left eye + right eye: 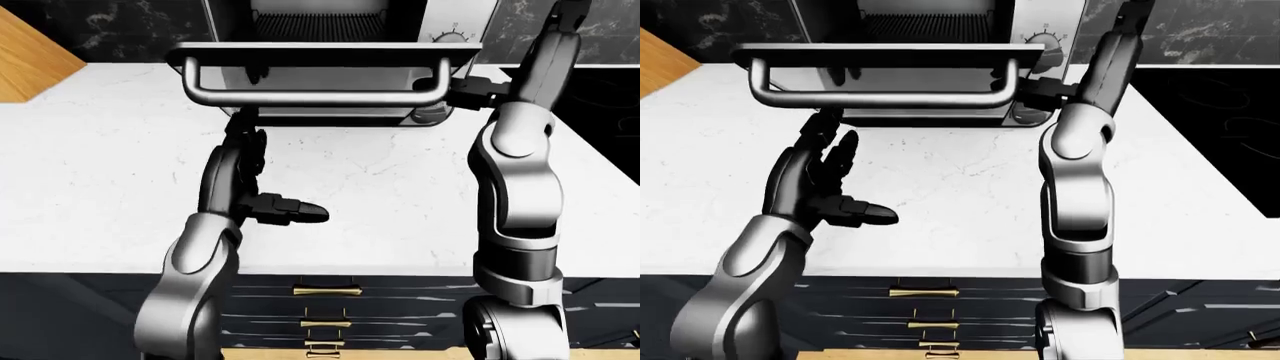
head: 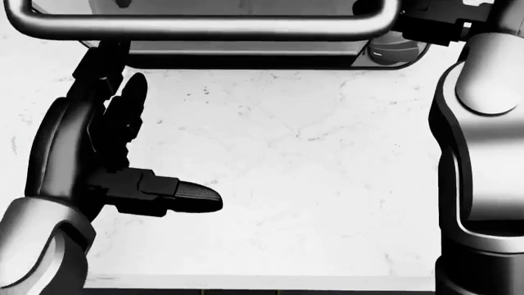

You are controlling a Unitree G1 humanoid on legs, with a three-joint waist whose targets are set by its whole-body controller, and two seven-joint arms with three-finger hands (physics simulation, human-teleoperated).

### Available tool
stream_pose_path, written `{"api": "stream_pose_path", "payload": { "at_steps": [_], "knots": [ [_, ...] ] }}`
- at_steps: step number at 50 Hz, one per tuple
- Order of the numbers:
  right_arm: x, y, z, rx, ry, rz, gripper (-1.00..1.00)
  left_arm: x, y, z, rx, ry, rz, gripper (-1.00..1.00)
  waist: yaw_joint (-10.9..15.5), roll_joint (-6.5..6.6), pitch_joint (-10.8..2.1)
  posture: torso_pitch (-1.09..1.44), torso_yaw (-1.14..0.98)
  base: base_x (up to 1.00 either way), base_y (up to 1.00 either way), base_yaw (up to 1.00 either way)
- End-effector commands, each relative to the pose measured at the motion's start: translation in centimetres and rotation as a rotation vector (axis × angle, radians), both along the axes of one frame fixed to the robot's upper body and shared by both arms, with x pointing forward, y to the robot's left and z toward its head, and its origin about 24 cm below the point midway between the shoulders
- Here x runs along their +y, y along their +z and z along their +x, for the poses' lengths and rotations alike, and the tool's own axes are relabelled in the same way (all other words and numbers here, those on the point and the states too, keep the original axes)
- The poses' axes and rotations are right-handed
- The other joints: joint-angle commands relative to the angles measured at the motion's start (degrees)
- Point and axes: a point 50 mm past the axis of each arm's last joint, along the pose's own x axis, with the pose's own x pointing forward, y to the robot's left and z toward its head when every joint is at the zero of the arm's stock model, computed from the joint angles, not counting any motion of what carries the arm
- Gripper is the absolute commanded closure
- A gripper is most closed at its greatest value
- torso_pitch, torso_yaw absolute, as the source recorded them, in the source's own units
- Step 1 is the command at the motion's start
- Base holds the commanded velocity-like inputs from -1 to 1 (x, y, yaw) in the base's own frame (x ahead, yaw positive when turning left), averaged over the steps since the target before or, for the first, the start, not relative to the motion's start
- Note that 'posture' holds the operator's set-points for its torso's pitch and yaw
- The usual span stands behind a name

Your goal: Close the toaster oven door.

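Note:
The toaster oven (image 1: 320, 19) stands on the white counter at the top of the left-eye view. Its door (image 1: 310, 56) is folded down flat and open, with the metal bar handle (image 1: 310, 96) along its near edge. The rack shows inside. My left hand (image 2: 164, 144) is open below the door's left part, palm turned right, fingers (image 2: 123, 104) pointing up under the door edge, thumb out to the right. My right hand (image 1: 468, 88) is up at the door's right end, by the handle's end, fingers open against it and partly hidden.
The white marble counter (image 1: 100, 165) spreads below the oven. A black cooktop (image 1: 1220, 112) lies to the right. A wooden board (image 1: 30, 52) is at the upper left. Dark drawers with brass pulls (image 1: 325, 289) run under the counter edge.

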Motion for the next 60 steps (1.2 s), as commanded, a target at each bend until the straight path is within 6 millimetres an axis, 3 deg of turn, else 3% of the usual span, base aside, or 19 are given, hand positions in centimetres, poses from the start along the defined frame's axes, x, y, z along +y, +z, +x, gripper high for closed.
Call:
{"api": "stream_pose_path", "payload": {
  "at_steps": [1, 18, 33, 41, 60],
  "knots": [
    [-0.1, 2.5, -1.1, -0.137, -0.017, -0.007, -1.00, 0.0, 2.0, 0.1, -0.098, 0.019, -0.017, -1.00, 0.0, -0.15, -1.67, 0.00, 0.00, 0.00, 0.00, 0.00],
    [-0.2, 2.4, -1.2, -0.135, -0.020, -0.001, -1.00, -2.5, 3.6, 1.6, -0.111, -0.028, -0.020, -1.00, 0.2, -0.68, -1.52, 0.00, 0.00, 0.00, 0.00, 0.00],
    [-0.5, 1.8, -1.0, -0.109, -0.043, 0.000, -1.00, -2.8, 4.6, 2.9, -0.118, -0.034, -0.015, -1.00, 0.6, -0.90, -1.33, 0.00, 0.00, 0.00, 0.00, 0.00],
    [-0.4, 1.5, -1.0, -0.097, -0.046, 0.001, -1.00, -2.9, 6.4, 3.1, -0.146, -0.037, -0.007, -1.00, 0.8, -0.99, -1.23, 0.00, 0.00, 0.00, 0.00, 0.00],
    [-0.4, 1.1, -1.0, -0.084, -0.051, -0.005, -1.00, -3.0, 7.4, 3.5, -0.161, -0.038, 0.004, -1.00, 0.4, -0.74, -1.35, 0.00, 0.00, 0.00, 0.00, 0.00]
  ]
}}
